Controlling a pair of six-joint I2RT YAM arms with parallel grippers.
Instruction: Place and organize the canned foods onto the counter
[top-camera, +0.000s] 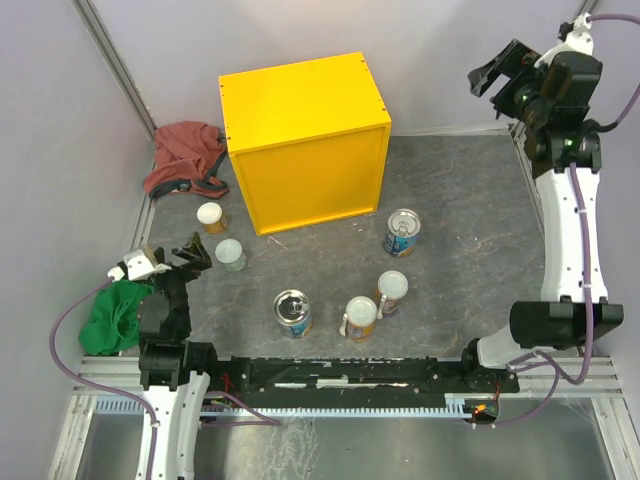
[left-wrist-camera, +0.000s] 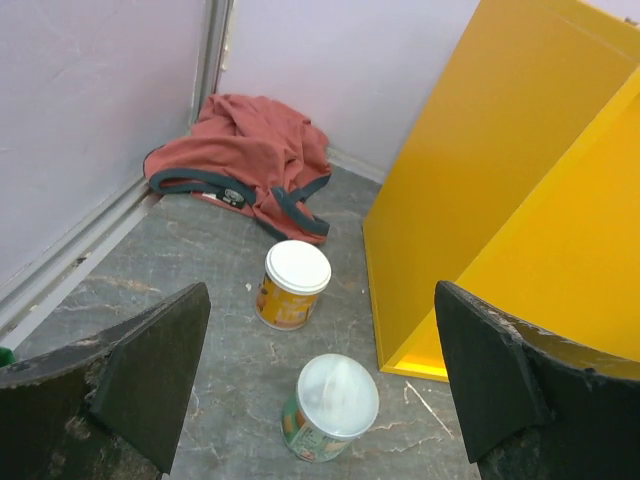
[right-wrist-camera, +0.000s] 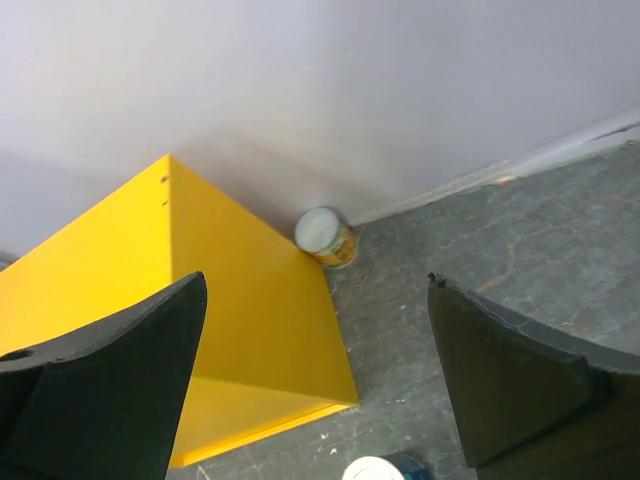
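7 cans sit on the grey surface (top-camera: 470, 200), one behind the yellow box (top-camera: 300, 100), none on it yet. Left tool (top-camera: 172, 260) is spread wide and empty, with 2 short white-lidded cans (left-wrist-camera: 293, 283) just ahead of it, the nearer one lined up with its gap. Further right, well apart from either tool, are 2 silver-topped blue tins (top-camera: 293, 312) and 2 taller orange cans (top-camera: 360, 318). Right tool (top-camera: 497, 72) hangs spread and empty, up past the box's far right corner. My guess: rigid, smooth, a bit slippery, tins heaviest. Squeeze across the body mid-height, not the plastic lid. Labels are too blurry to read.
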